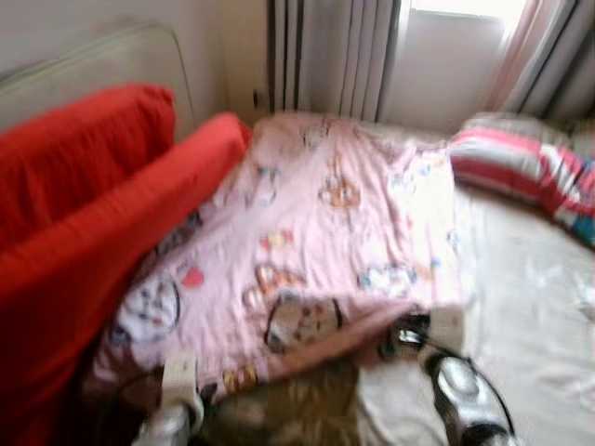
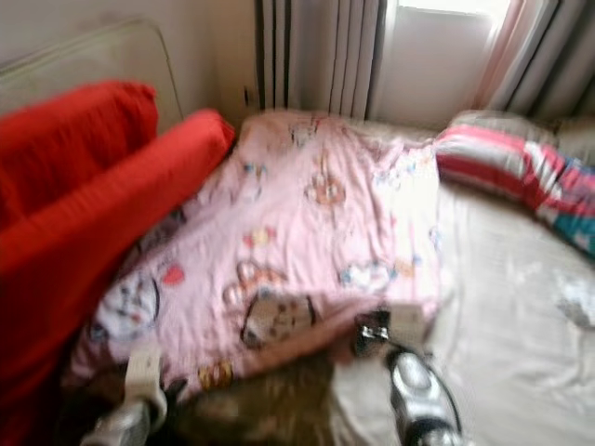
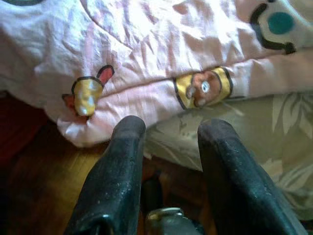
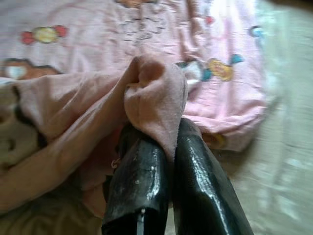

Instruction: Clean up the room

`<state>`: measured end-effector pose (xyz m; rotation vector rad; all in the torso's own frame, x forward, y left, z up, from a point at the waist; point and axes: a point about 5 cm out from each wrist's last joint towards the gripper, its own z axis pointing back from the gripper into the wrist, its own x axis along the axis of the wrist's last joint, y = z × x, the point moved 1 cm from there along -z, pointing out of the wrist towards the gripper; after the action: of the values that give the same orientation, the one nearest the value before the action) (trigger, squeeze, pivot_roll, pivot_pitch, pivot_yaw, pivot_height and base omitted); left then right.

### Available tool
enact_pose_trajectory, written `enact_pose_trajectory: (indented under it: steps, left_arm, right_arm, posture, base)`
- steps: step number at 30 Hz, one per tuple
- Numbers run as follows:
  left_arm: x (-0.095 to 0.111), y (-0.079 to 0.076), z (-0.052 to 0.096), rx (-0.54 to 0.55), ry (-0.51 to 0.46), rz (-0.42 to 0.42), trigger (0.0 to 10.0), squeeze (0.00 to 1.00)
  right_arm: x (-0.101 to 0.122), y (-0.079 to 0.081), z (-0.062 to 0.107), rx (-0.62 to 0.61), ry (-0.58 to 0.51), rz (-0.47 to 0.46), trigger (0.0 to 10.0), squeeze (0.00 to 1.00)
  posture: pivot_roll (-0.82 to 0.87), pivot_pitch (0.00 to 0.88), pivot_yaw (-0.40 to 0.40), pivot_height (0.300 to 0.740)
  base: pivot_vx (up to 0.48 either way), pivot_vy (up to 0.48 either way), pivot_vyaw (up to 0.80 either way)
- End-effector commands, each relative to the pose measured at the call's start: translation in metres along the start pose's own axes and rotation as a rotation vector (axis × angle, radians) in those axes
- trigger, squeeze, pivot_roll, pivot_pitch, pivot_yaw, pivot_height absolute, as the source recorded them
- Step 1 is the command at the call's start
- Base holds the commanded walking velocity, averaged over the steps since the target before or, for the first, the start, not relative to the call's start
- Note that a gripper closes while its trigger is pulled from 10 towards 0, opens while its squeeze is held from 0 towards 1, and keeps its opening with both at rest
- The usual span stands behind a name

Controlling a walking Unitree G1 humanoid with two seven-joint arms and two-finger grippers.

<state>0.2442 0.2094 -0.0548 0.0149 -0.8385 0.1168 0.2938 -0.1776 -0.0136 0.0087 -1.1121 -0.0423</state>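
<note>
- The right hand (image 4: 164, 142) is clenched on a fold of the pink blanket (image 1: 325, 223); in the right wrist view the cloth bunches up between its two black fingers (image 4: 139, 181), which stand pressed together with fabric pinched in the seam.
- In the head views that hand sits at the near edge of the blanket, close to its right-hand corner, where pink cloth meets the pale sheet (image 1: 530, 307) of the bed.
- The left hand (image 3: 168, 147) is released: its two fingers stand apart with nothing between them, hovering just short of the blanket's near hem, which lies ahead of the fingertips across their line.
- Under that hem a leaf-patterned cover (image 3: 274, 147) shows, so the hem lies loose on top and free to be picked up.
- The blanket's long axis runs away from the robot toward the curtains (image 1: 335, 56) and window; its near edge runs side to side between the two hands.
- So, as I judge it, the next move turns on this: the right hand already has its end, and the left hand needs only to go forward onto the hem before both can draw or fold the blanket.
- Red cushions (image 1: 84, 214) press along the blanket's left side, nearest the left arm, and may drag on it.
- A striped pillow (image 1: 521, 167) lies far right, well apart.
</note>
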Motion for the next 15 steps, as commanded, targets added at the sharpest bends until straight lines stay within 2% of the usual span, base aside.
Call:
enact_pose_trajectory:
  steps: [1, 15]
  left_arm:
    - [-0.002, -0.0007, 0.0001, -0.004, 0.012, 0.0, 10.0, 0.0]
    - [-0.0007, -0.0011, -0.0001, -0.012, 0.006, 0.013, 10.0, 0.0]
  right_arm:
    - [-0.0032, -0.0058, 0.0019, -0.007, 0.008, 0.011, 10.0, 0.0]
    - [-0.0032, 0.0027, 0.0015, 0.061, 0.01, 0.029, 10.0, 0.0]
  posture:
    - [0.0, 0.0, -0.005, 0.74]
    - [0.0, 0.0, -0.005, 0.74]
  base:
    - [0.0, 0.0, 0.0]
    - [0.0, 0.0, 0.0]
